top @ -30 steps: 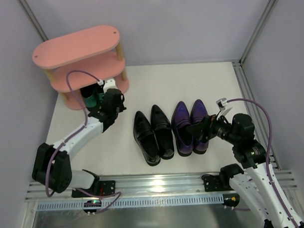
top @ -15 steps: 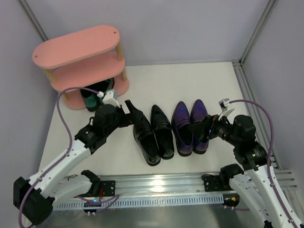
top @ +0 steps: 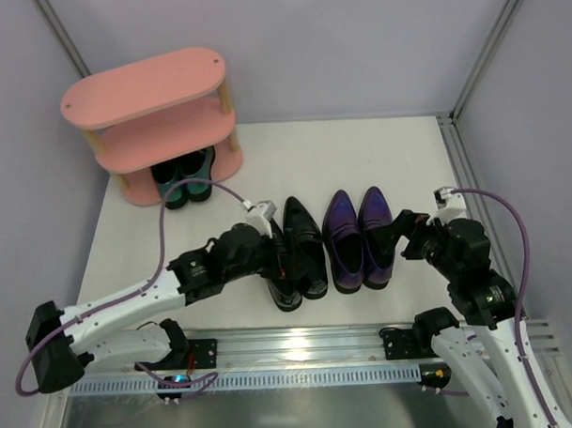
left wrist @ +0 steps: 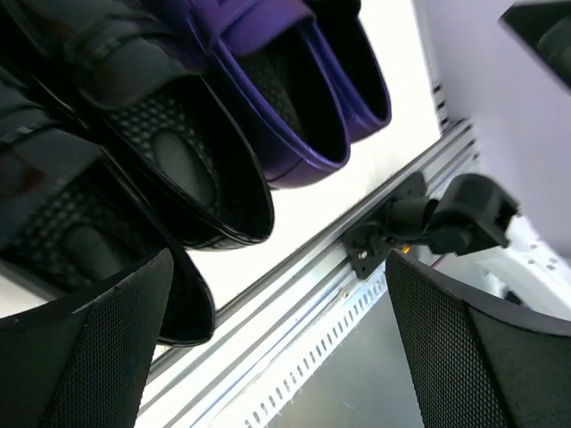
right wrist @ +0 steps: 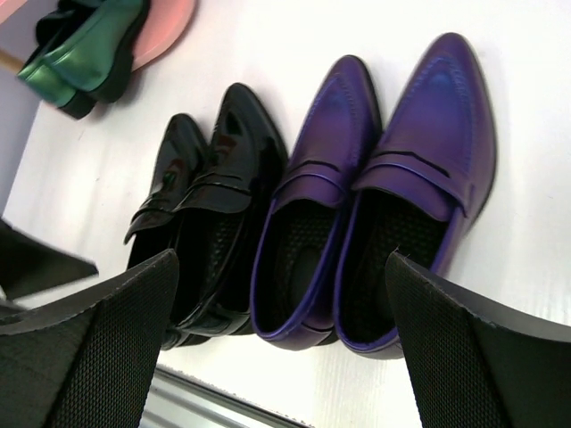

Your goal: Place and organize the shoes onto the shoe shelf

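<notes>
At the near edge of the table (top: 359, 155), a metal rail (top: 300, 345) is seen, with both arm bases bolted to it. The left arm is stretched rightward across the table, and the left gripper (left wrist: 278, 259) is held over the near, heel end of the black pair (top: 306, 241). Its fingers (left wrist: 98, 348) are spread wide with nothing gripped between them. In the left wrist view the open heels of the black shoes lie just beyond the fingertips. Whether a finger touches the leftmost shoe cannot be told.

The right gripper (right wrist: 281, 259) is held just beside the right side of the purple pair (top: 345, 240), pointing left toward it. Its fingers (right wrist: 473, 357) are likewise set wide apart and hold nothing. In the right wrist view both purple shoes are framed between them, and no contact with the shoes is seen.

The two pairs are set side by side at mid-table, black on the left and purple on the right, with toes pointing far and heels near. Within each pair the shoes touch or nearly touch.

At the far left corner the pink shoe shelf (top: 145, 92) is placed. The teal-green pair (top: 180, 185) is lodged on its lowest board, with its ends projecting past the near edge, well apart from both grippers.
</notes>
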Robot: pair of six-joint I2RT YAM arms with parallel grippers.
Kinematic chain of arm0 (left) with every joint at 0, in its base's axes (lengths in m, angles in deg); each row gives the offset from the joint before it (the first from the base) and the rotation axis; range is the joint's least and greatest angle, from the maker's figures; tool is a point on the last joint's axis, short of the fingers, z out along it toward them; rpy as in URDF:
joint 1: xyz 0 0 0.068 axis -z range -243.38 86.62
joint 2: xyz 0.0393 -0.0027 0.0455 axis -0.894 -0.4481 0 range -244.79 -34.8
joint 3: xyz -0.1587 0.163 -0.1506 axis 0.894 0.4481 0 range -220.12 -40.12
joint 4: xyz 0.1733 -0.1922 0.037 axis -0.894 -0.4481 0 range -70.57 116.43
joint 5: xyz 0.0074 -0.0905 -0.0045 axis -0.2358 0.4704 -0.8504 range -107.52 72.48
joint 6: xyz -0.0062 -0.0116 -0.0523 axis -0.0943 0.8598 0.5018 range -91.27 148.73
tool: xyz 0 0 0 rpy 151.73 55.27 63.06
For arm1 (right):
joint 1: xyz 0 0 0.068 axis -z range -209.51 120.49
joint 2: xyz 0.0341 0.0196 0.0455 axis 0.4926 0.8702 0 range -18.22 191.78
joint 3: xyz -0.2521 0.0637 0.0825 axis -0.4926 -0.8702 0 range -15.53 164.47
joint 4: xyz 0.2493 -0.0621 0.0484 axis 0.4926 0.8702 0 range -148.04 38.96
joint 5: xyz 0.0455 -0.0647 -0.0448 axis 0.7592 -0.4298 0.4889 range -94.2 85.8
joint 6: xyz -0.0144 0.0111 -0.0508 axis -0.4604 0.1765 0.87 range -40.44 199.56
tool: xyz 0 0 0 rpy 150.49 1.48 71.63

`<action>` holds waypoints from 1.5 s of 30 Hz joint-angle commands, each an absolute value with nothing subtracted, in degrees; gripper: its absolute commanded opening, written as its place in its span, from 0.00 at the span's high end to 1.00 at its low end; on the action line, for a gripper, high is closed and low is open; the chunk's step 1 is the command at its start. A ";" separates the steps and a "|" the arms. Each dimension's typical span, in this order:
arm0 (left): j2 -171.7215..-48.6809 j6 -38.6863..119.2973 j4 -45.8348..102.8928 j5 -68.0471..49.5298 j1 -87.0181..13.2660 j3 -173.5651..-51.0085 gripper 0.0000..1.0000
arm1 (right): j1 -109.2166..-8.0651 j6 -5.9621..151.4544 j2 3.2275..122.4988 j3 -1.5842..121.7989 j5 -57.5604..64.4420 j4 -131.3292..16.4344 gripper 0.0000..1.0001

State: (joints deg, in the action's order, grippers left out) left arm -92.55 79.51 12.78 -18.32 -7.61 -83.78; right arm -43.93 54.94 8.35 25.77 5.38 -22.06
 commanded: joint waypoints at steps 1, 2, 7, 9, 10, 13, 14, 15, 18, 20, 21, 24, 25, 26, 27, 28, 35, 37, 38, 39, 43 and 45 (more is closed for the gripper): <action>-98.58 82.50 7.63 -27.78 -1.86 -90.21 0.00 | -44.19 52.49 9.29 29.38 -3.75 -16.40 0.03; -102.08 83.56 5.79 -32.15 -0.72 -92.22 0.00 | -44.19 52.32 9.38 29.82 -5.94 -15.86 0.03; -109.41 91.03 -6.96 -47.83 5.18 -96.54 0.00 | -44.10 52.93 9.47 30.27 -6.49 -14.54 0.03; -111.69 94.54 -10.38 -52.04 5.44 -97.42 0.00 | -44.19 53.28 9.12 30.09 -6.31 -14.71 0.03; -112.48 95.34 -11.01 -53.19 5.44 -97.60 0.00 | -44.19 53.37 9.12 29.91 -6.05 -14.89 0.03; -115.82 96.58 -10.23 -54.08 5.44 -98.04 0.00 | -44.10 53.55 9.29 29.30 -4.90 -15.41 0.03; -116.87 97.10 -10.05 -54.17 5.44 -98.21 0.00 | -44.10 53.63 9.38 28.95 -4.99 -15.59 0.03; -119.58 97.19 -10.31 -54.43 5.44 -99.34 0.00 | -44.19 53.55 9.38 28.86 -4.90 -15.68 0.03; -123.47 97.11 -11.28 -53.91 5.44 -101.20 0.00 | -44.10 53.55 9.21 28.60 -2.62 -15.86 0.03; -125.58 96.75 -9.36 -53.03 5.44 -101.90 0.00 | -44.19 53.72 9.03 28.33 -2.18 -16.12 0.03; -126.02 96.23 -8.74 -52.85 5.44 -101.90 0.00 | -44.19 53.63 9.03 28.33 -2.00 -16.12 0.03; -127.34 95.70 -6.89 -52.68 5.44 -101.99 0.22 | -44.19 54.16 9.03 28.42 -1.65 -16.12 0.03; -127.69 95.00 -6.62 -52.50 5.44 -101.99 0.35 | -44.19 54.25 9.12 28.51 -1.56 -16.03 0.03; -127.70 94.91 -6.88 -52.41 5.44 -101.82 0.52 | -44.19 54.34 9.12 28.59 -1.39 -15.94 0.03; -127.52 94.99 -7.49 -52.41 5.44 -101.64 0.95 | -44.19 54.60 9.12 28.59 -1.39 -16.03 0.03; -127.26 95.60 -8.28 -52.59 5.44 -101.64 1.00 | -44.19 54.69 9.03 28.68 -1.39 -15.86 0.03; -115.69 95.35 -18.04 -58.99 5.44 -100.24 1.00 | -44.10 55.30 8.85 28.77 -0.51 -16.12 0.03; -112.86 94.74 -21.29 -61.28 5.44 -100.50 1.00 | -44.19 55.30 8.85 28.68 -0.25 -16.47 0.03; -111.28 93.69 -22.08 -61.72 5.44 -100.67 1.00 | -44.19 55.30 8.94 28.77 -0.16 -16.56 0.03; -108.74 93.24 -23.74 -62.25 5.53 -101.20 1.00 | -44.19 55.39 9.11 28.77 0.10 -16.73 0.03; -103.18 91.13 -29.45 -64.80 5.62 -105.40 1.00 | -44.19 55.57 9.29 28.94 0.54 -17.00 0.02; -100.82 90.25 -33.15 -67.68 5.71 -110.57 1.00 | -44.19 55.74 9.47 29.21 0.90 -17.00 0.03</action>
State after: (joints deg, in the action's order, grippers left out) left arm -106.04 92.30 -30.13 -55.47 5.55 -100.89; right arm -43.93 54.44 9.16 28.07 -0.32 -15.15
